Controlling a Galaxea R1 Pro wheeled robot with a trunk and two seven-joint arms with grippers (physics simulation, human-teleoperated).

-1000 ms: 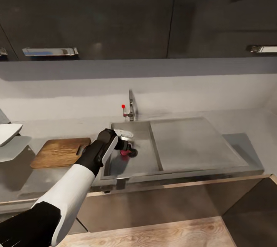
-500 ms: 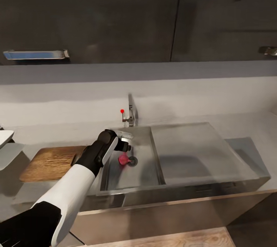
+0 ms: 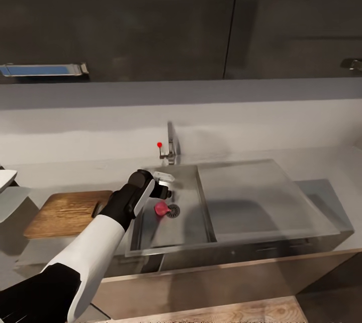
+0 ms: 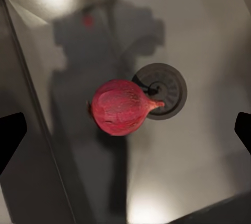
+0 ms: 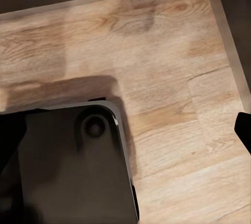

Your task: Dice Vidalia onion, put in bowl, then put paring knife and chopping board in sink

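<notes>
Left gripper hung wide open over the sink, fingertips apart. Vidalia onion lay on the basin floor, touching the drain at its 9 o'clock. Chopping board rested at the sink's 9 o'clock.

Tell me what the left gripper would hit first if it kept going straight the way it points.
Most likely the onion: it lies centred between the open left gripper fingers, on the sink floor beside the drain. How far below it lies is unclear.
</notes>
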